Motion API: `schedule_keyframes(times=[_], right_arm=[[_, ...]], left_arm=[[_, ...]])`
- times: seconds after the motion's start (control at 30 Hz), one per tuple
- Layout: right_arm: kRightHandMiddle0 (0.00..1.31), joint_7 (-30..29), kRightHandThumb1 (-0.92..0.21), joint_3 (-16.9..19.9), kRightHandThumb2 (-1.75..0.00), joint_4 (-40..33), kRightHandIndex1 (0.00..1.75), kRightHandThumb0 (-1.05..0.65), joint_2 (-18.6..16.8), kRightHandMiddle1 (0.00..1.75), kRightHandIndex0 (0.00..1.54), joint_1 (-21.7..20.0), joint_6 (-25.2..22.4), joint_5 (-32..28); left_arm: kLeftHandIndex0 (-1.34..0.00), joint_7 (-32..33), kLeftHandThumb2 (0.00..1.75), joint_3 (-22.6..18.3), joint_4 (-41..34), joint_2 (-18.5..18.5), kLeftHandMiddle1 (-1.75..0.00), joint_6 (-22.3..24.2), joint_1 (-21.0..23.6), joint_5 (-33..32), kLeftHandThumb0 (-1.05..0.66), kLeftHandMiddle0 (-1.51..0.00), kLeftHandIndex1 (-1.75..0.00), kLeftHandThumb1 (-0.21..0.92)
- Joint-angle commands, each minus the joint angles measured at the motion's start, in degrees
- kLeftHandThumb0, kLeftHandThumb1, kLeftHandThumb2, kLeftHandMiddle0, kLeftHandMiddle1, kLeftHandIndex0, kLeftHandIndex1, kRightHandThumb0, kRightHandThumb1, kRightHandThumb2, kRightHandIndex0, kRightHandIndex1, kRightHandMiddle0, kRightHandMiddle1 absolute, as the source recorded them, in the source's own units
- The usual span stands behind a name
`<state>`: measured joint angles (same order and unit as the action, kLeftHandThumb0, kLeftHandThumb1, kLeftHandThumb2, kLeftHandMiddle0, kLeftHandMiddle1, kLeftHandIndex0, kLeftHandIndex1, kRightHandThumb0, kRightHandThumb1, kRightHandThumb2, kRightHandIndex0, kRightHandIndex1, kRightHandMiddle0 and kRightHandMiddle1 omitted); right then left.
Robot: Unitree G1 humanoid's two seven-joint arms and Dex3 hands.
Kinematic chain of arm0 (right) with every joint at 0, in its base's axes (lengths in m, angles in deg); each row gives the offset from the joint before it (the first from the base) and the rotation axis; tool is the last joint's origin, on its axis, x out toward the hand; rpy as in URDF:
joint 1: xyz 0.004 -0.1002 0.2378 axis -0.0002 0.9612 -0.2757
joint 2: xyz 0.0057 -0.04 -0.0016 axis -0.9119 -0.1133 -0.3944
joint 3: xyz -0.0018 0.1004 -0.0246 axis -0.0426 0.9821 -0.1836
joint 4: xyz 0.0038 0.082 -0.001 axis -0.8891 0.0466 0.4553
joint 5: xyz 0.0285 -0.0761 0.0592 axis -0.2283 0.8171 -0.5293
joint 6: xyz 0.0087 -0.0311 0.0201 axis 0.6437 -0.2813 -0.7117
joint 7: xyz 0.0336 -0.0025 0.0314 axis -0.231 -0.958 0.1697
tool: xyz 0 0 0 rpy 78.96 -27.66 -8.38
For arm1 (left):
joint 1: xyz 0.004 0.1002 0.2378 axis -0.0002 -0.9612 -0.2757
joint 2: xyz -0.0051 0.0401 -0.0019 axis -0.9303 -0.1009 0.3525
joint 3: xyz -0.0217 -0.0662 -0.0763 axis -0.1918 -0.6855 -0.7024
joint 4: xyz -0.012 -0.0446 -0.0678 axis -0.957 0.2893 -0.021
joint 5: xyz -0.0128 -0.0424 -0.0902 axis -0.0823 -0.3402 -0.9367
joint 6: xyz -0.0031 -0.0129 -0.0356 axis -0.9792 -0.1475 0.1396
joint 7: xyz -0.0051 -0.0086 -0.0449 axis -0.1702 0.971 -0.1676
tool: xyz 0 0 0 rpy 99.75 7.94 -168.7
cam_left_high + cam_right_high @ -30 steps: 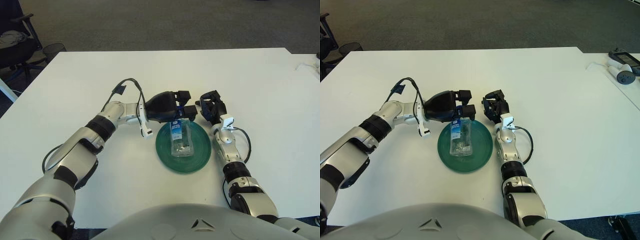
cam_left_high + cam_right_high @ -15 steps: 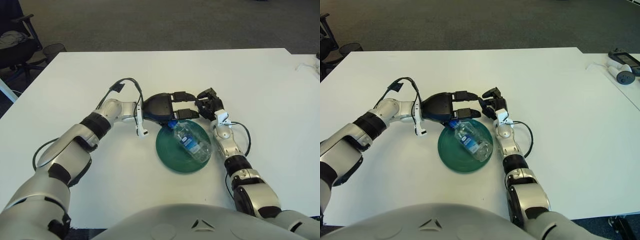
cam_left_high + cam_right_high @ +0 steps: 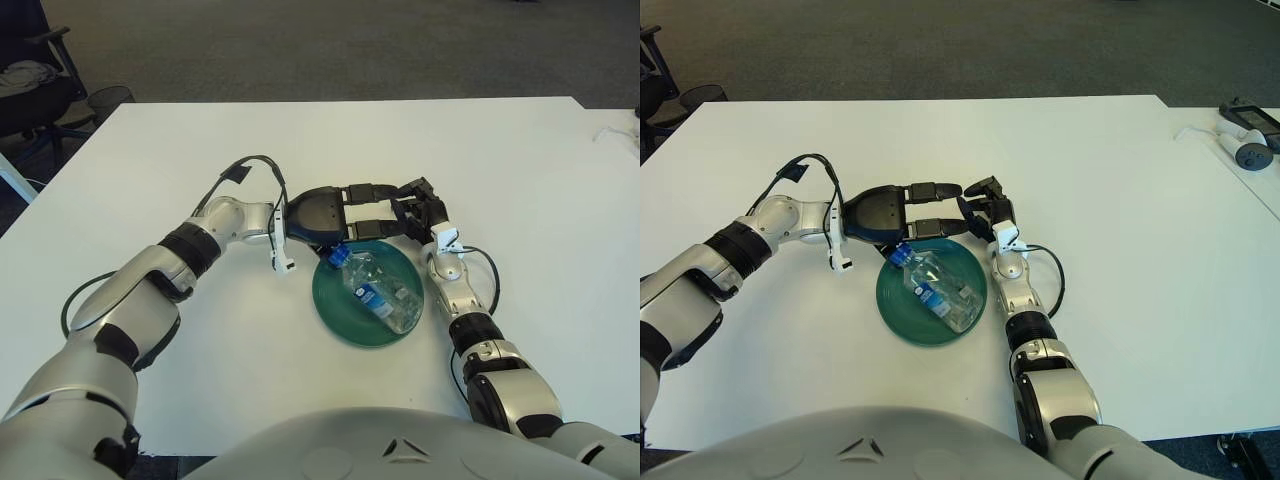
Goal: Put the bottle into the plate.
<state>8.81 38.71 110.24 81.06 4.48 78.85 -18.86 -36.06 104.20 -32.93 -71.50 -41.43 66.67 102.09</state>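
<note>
Bottle (image 3: 380,291): lying across plate (image 3: 340,318); probably light, slippery, crushable; best gripped mid-body
Left hand (image 3: 335,212): fingers spread, empty
Right hand (image 3: 418,205): grip unclear

A white table (image 3: 1120,180); a controller-like device (image 3: 1246,120), perhaps, at its far right corner.

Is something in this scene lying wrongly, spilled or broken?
Nothing spilled or broken. The plastic bottle lies on its side, diagonal across the green plate, its blue cap at the far-left rim beside the open left hand. The right hand shows just beyond the plate's far-right edge.
</note>
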Motion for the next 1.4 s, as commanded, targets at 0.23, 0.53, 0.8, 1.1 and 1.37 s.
schedule_keyframes(times=[0.23,0.53,0.8,1.1,1.37], right_arm=[[0.37,5.63,-0.76,3.98,-0.60,9.22,1.53,-0.01,-0.45,1.53,0.38,4.48,2.42,-5.80],[0.37,7.12,-0.85,5.67,-0.42,0.38,1.39,0.00,-5.28,1.50,0.47,6.81,-0.01,-11.01],[0.42,8.27,-0.92,4.40,-0.29,-0.23,1.38,-0.01,-4.32,1.47,0.40,5.68,1.18,-8.98],[0.31,9.18,-0.92,4.56,-0.36,-1.32,1.36,-0.01,-3.64,1.64,0.37,5.74,-2.53,-9.38],[0.27,9.94,-0.92,4.60,-0.38,-3.98,1.37,-0.01,-4.22,1.68,0.37,6.89,-4.49,-10.22]], left_arm=[[0.00,0.67,0.68,0.40,-0.41,-1.45,0.00,0.49,2.03,0.03,-1.05,0.00,0.00,0.92],[0.00,0.96,0.72,-0.85,0.14,-2.83,0.00,0.19,2.99,-1.30,-1.05,0.00,0.00,0.92],[0.00,-1.00,0.68,-6.71,7.75,-2.28,0.00,-4.53,7.09,-12.03,-1.05,0.00,0.00,0.92],[-0.01,-8.58,0.65,-13.65,5.95,-1.23,0.00,-4.66,2.30,-25.71,-0.94,0.00,-0.01,0.92],[-0.03,-14.76,0.71,-16.92,5.89,-0.02,0.00,-4.07,1.40,-31.87,-0.91,0.00,-0.03,0.92]])
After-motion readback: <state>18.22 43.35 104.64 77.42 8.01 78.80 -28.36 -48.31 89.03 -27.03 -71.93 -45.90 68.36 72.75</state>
